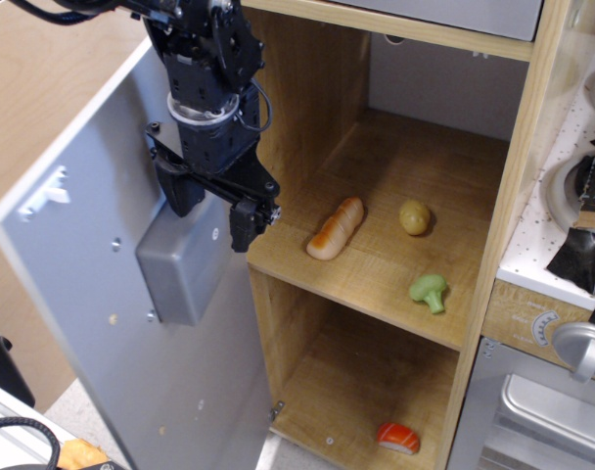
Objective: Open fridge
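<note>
The fridge is a tall pale-wood cabinet (488, 245) with its grey door (92, 323) swung wide open to the left, so I see the door's inner face with a grey box (180, 264) on it. The handle and dispenser panel are hidden on the far side. My black gripper (211, 210) hangs in front of the door's inner face at the cabinet's left edge, fingers apart and holding nothing.
On the upper shelf lie an orange sausage (335, 228), a potato (414, 216) and green broccoli (429, 291). A red-and-white toy (396, 438) lies on the bottom shelf. An oven door with a silver knob (581, 348) is at the lower right, with a white stovetop (562, 225) above.
</note>
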Controlling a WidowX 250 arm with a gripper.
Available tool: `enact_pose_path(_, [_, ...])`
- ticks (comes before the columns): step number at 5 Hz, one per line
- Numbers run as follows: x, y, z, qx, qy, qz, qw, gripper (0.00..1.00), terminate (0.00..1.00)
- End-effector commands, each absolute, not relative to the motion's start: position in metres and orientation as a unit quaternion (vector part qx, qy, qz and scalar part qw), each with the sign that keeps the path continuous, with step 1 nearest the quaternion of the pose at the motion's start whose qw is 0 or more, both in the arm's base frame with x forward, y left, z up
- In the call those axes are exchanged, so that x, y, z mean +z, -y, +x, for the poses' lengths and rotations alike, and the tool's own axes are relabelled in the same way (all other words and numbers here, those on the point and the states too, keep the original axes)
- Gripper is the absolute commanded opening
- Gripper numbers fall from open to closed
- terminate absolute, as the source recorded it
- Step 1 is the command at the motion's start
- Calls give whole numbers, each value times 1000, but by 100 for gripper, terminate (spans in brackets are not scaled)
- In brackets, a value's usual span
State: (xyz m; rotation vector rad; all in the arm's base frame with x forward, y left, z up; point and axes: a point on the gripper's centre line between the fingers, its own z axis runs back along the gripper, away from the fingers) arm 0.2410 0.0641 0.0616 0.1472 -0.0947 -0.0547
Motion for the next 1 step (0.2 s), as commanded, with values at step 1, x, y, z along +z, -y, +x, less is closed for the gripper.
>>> enact_pose_path(1, [78,-60,240,-28,67,78,994,100,100])
